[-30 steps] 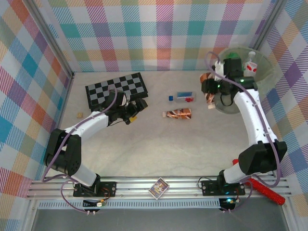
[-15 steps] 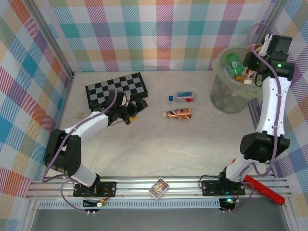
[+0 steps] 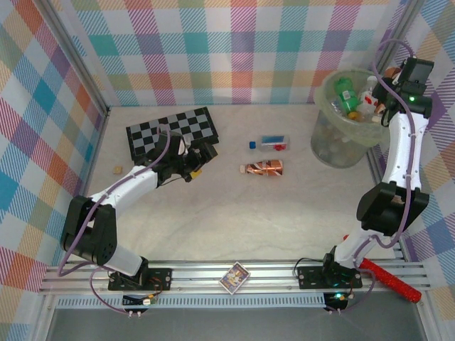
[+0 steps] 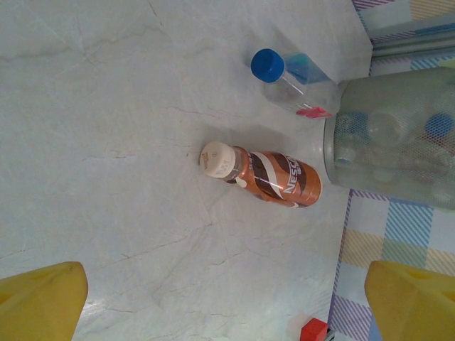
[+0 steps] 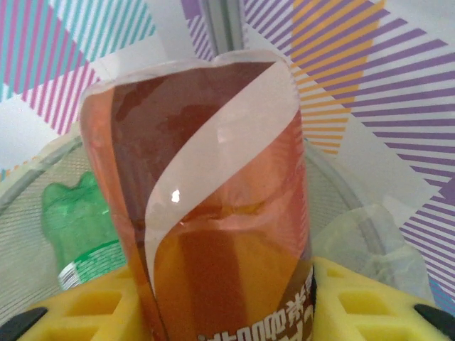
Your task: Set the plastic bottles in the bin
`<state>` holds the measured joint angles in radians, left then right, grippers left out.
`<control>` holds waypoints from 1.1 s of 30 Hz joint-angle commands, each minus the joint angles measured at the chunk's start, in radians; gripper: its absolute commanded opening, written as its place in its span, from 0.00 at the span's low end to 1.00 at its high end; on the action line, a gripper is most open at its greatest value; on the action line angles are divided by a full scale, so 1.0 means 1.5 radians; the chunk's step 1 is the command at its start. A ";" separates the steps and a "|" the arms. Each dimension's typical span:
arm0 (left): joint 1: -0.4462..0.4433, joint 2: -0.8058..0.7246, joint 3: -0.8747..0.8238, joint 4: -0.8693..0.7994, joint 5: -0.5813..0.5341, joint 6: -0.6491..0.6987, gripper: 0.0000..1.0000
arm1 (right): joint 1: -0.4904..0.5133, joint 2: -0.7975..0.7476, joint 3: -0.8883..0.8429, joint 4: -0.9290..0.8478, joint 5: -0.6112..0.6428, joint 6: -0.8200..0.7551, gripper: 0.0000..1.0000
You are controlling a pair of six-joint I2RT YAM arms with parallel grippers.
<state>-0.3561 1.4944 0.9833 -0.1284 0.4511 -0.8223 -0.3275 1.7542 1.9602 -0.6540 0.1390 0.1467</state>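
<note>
Over the bin (image 3: 334, 153) rim, your right pincer (image 5: 227, 305) clamps a brown bottle (image 5: 213, 199); centre it above the opening before releasing; left pincer (image 4: 227, 302) gapes wide, well apart from the bin.

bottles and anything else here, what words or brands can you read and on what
"NESC", rest curving away: lying brown bottle on the table.
Cut-off white letters, unreadable: held brown bottle in the right pincer.
Too small to read: blue-capped clear bottle, card box.
</note>
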 commanded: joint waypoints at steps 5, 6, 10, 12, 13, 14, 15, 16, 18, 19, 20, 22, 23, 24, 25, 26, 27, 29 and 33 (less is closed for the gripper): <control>-0.005 -0.022 -0.004 -0.015 -0.007 0.009 1.00 | -0.009 0.008 -0.020 0.030 0.003 0.018 0.49; -0.005 -0.021 -0.004 -0.015 -0.008 0.009 0.99 | -0.009 0.002 -0.033 0.038 0.003 0.014 0.49; -0.005 -0.017 -0.008 -0.007 -0.008 0.007 0.99 | -0.009 -0.028 -0.095 0.061 0.001 0.012 0.51; -0.004 -0.014 -0.006 -0.005 -0.003 0.007 0.99 | -0.009 -0.044 -0.134 0.083 0.003 0.014 0.51; -0.005 -0.011 -0.004 -0.006 -0.002 0.006 0.99 | -0.009 -0.048 -0.149 0.092 0.005 0.015 0.51; -0.005 -0.010 -0.003 -0.007 -0.001 0.007 1.00 | -0.009 -0.049 -0.163 0.100 0.005 0.017 0.51; -0.005 -0.009 -0.001 -0.006 0.000 0.006 0.99 | -0.009 -0.046 -0.168 0.101 0.006 0.018 0.51; -0.005 -0.009 -0.001 -0.007 0.000 0.007 0.99 | -0.009 -0.040 -0.168 0.097 0.004 0.021 0.51; -0.005 -0.012 0.001 -0.011 -0.003 0.008 0.99 | -0.009 -0.026 -0.165 0.091 -0.013 0.028 0.51; -0.005 -0.013 0.001 -0.013 -0.004 0.007 0.99 | -0.009 -0.017 -0.160 0.086 -0.024 0.032 0.51; -0.005 -0.015 0.001 -0.015 -0.007 0.009 0.99 | -0.010 -0.004 -0.147 0.070 -0.041 0.039 0.51; -0.005 -0.018 -0.003 -0.016 -0.009 0.008 1.00 | -0.009 0.027 -0.105 0.018 -0.072 0.055 0.51; -0.005 -0.020 -0.005 -0.017 -0.012 0.008 1.00 | -0.010 0.042 -0.086 -0.008 -0.094 0.065 0.51; -0.005 -0.023 -0.008 -0.018 -0.013 0.008 0.99 | -0.011 0.060 -0.064 -0.037 -0.121 0.076 0.51; -0.005 -0.024 -0.009 -0.018 -0.015 0.007 0.99 | -0.010 0.071 -0.047 -0.061 -0.141 0.083 0.51; -0.005 -0.024 -0.009 -0.020 -0.016 0.009 1.00 | -0.010 0.082 -0.032 -0.080 -0.168 0.093 0.51; -0.005 -0.024 -0.009 -0.022 -0.017 0.009 0.99 | -0.010 0.091 -0.015 -0.103 -0.185 0.097 0.51; -0.005 -0.024 -0.007 -0.025 -0.018 0.010 0.99 | -0.010 0.094 -0.010 -0.117 -0.212 0.105 0.52; -0.005 -0.014 0.001 -0.025 -0.017 0.012 1.00 | -0.010 0.113 0.027 -0.178 -0.270 0.106 0.51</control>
<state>-0.3561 1.4853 0.9821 -0.1516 0.4320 -0.8188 -0.3649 1.8587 1.9884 -0.7319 -0.1036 0.2737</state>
